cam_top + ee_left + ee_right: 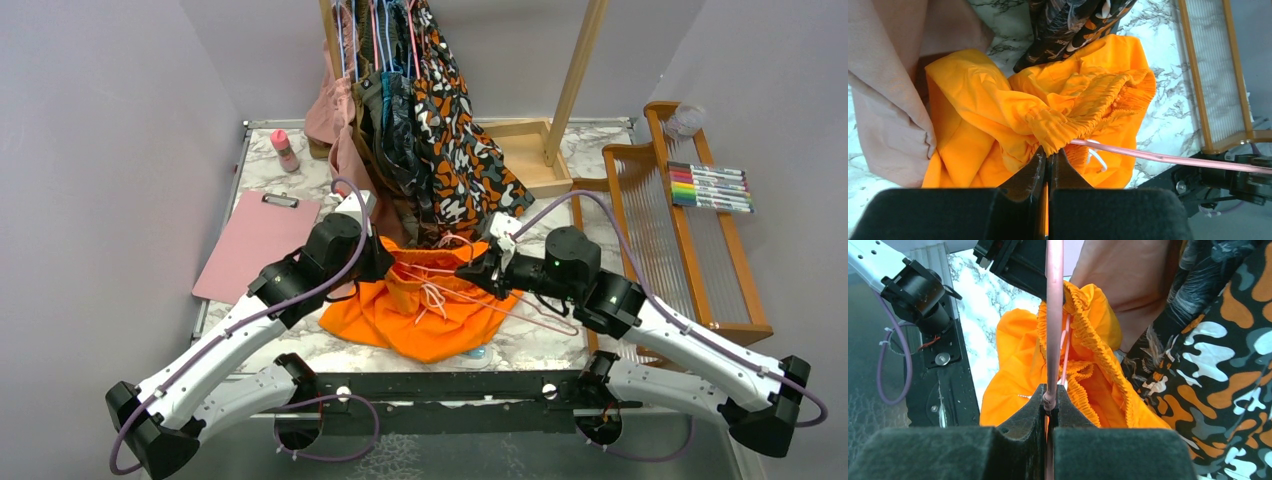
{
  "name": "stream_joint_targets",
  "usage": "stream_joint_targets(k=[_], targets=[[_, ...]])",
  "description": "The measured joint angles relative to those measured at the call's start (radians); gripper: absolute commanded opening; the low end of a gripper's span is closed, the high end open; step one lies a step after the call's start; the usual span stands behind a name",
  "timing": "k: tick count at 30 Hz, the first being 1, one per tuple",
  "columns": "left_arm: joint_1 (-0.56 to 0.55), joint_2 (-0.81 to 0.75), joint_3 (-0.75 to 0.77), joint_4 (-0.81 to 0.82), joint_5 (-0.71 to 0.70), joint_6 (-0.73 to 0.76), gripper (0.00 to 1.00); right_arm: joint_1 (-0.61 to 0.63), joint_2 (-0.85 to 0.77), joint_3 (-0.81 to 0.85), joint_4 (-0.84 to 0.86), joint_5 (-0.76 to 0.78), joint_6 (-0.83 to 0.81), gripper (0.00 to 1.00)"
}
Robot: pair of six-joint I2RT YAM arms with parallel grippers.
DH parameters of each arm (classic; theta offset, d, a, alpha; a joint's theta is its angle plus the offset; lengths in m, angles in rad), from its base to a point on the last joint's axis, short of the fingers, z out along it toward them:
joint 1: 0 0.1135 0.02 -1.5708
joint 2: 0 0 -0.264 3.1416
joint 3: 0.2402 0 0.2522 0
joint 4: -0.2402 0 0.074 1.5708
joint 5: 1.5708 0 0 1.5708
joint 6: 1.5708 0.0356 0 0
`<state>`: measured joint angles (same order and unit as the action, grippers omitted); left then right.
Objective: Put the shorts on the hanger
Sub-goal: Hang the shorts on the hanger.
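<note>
At nine o'clock of the heap, left pincer [1049,159]: clamped tight on a fold of the gathered elastic waistband.
Shorts [420,320]: heaped on the desk [545,352], middle; waistband held up between both arms, legs slumped toward six o'clock.
Feel: likely light, limp, a little slippery; no shape of its own, so apt to sag or slide off thin wire.
Best hold: probably the elastic waistband, thickest and least prone to slip; drawstring best avoided.
Hanger [1054,315]: thin pink wire, passing under the waistband edge; stiff but springy, by the look.
At three o'clock, right pincer [1050,401]: closed on the hanger wire.
</note>
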<state>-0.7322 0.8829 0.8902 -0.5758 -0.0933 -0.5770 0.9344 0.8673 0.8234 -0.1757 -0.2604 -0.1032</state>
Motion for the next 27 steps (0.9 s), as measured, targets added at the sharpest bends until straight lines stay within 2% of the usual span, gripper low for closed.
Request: stream_joint_targets(k=[10, 19, 27], targets=[[0.000, 0.003, 0.019, 0.005, 0.094, -0.029, 0.00, 0.034, 0.107, -0.074, 0.218, -0.005, 0.078, 0.01], [0.000, -0.011, 0.019, 0.005, 0.138, -0.049, 0.00, 0.113, 0.225, -0.080, 0.352, 0.101, 0.111, 0.01], [0.000, -0.031, 0.019, 0.010, 0.180, -0.066, 0.00, 0.121, 0.231, -0.141, 0.487, 0.244, 0.174, 0.01]])
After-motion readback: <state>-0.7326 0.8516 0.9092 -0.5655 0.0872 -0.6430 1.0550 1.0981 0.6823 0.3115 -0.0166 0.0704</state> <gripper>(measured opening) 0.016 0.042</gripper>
